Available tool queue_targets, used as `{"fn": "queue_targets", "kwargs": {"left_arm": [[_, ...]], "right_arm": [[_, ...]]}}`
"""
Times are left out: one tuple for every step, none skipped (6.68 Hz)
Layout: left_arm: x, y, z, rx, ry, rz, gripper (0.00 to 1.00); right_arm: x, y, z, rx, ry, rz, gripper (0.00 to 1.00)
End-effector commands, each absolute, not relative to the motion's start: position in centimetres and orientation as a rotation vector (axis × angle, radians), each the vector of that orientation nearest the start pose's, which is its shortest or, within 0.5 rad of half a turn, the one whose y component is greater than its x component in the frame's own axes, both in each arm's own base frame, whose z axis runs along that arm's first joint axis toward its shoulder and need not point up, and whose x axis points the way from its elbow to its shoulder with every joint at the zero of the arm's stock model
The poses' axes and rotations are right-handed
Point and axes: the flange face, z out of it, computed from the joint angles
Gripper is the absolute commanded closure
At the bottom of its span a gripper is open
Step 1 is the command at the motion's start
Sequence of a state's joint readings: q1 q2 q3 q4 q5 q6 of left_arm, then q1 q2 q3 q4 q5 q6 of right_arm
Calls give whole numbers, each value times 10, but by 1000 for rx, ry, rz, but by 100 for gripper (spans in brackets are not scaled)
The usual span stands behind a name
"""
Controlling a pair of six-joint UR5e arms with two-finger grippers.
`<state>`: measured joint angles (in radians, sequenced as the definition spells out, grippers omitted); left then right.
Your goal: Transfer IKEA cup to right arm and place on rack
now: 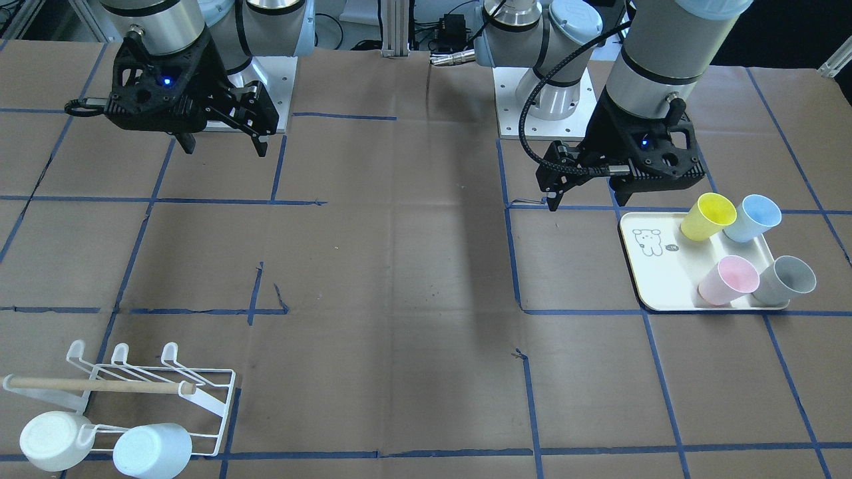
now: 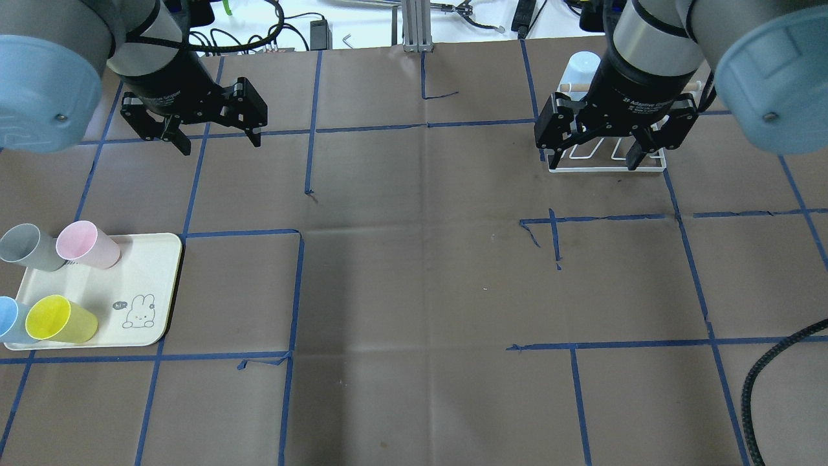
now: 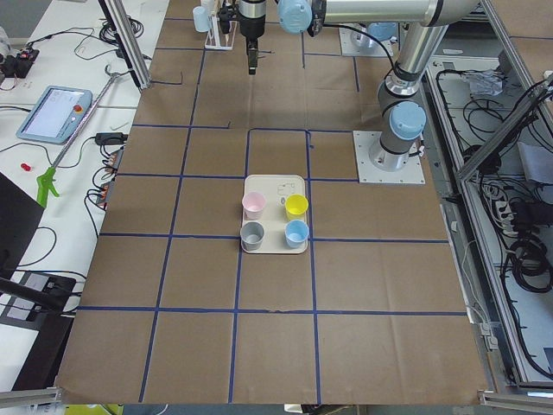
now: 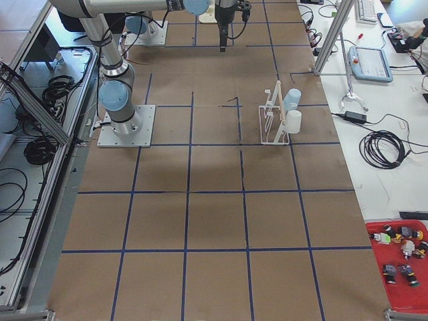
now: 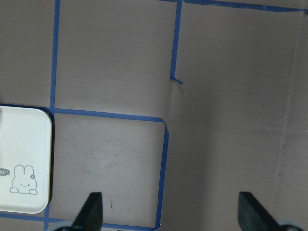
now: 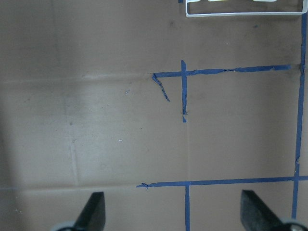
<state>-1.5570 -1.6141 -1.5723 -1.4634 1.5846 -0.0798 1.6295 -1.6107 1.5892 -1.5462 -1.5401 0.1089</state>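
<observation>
Four cups stand on a cream tray (image 1: pixel 659 283): yellow (image 1: pixel 707 216), blue (image 1: pixel 752 218), pink (image 1: pixel 727 279) and grey (image 1: pixel 787 279). My left gripper (image 1: pixel 587 198) is open and empty, hovering just behind the tray's back edge; in the overhead view (image 2: pixel 220 144) it is well beyond the tray (image 2: pixel 142 265). My right gripper (image 1: pixel 226 145) is open and empty, high above the table. In the overhead view it (image 2: pixel 594 162) partly covers the white wire rack (image 2: pixel 608 167). The rack (image 1: pixel 160 386) holds a white cup (image 1: pixel 53 441) and a pale blue cup (image 1: pixel 152 450).
Brown paper with blue tape lines covers the table. The two arm bases (image 1: pixel 546 100) stand on white plates at the robot's edge. The left arm's braided hose (image 1: pixel 532 126) hangs beside its wrist. A wide stretch of table lies between tray and rack.
</observation>
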Motion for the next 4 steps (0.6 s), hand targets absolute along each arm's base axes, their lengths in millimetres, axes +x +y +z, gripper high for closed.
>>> {"fn": "queue_targets", "kwargs": {"left_arm": [[-125, -518, 476, -147, 3125, -97, 1], [-125, -518, 477, -147, 3125, -99, 1], [-125, -518, 477, -147, 3125, -99, 1], [-125, -518, 477, -147, 3125, -99, 1]], "right_arm": [[164, -466, 496, 79, 3110, 6, 0], [164, -467, 497, 81, 3108, -5, 0], [164, -467, 497, 81, 3108, -8, 0], [165, -467, 497, 79, 3108, -8, 0]]}}
